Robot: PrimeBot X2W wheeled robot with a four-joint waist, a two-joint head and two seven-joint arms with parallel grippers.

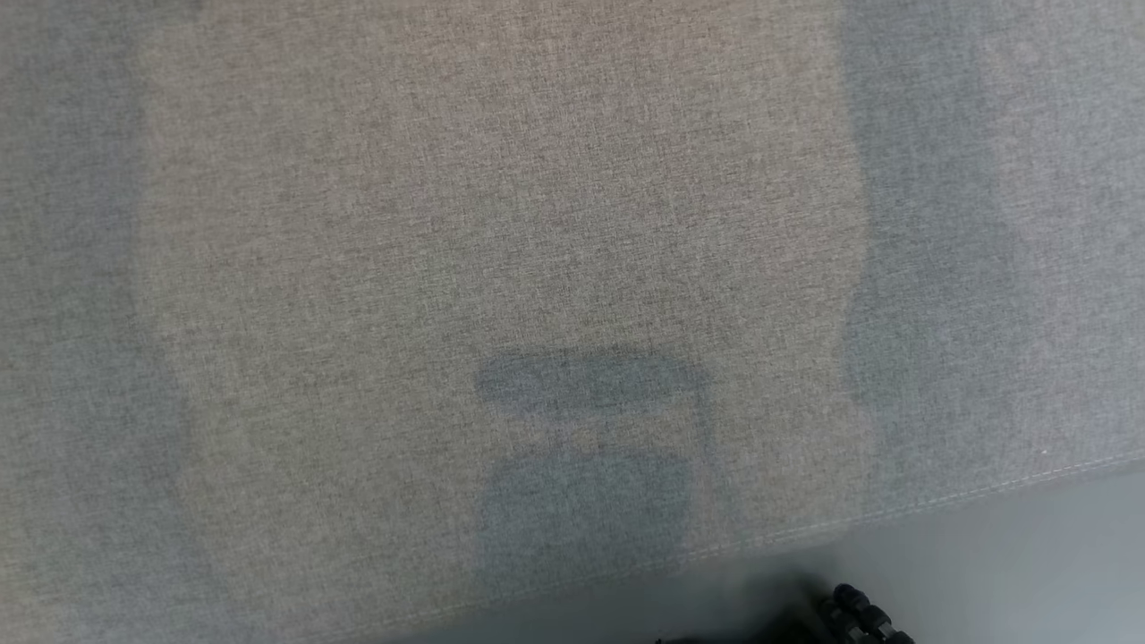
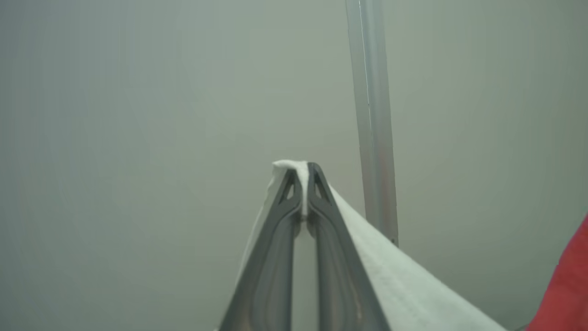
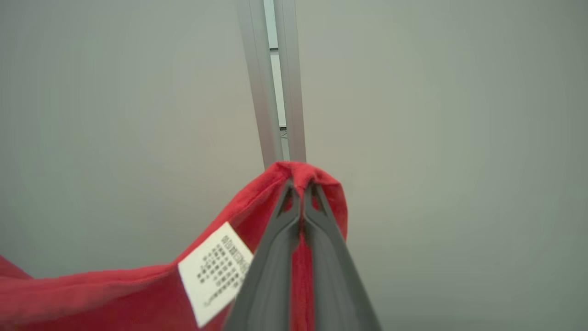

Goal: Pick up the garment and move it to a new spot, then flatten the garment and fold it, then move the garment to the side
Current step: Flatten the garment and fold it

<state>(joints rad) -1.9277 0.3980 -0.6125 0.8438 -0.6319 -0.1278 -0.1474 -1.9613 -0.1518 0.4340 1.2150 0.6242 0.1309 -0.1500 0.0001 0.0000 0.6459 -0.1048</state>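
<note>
In the right wrist view the garment is red cloth with a white care label. My right gripper is shut on a bunched red edge, and the cloth hangs away to the lower left. In the left wrist view my left gripper is shut on a white cloth edge that runs taut to the lower right, where a red part of the garment shows. Both grippers hold the cloth up in the air before a pale wall.
A grey woven surface lies below the head camera, with a blocky shadow on it. Its seamed edge borders pale floor, where a dark ribbed part sits. An aluminium post stands beyond each gripper.
</note>
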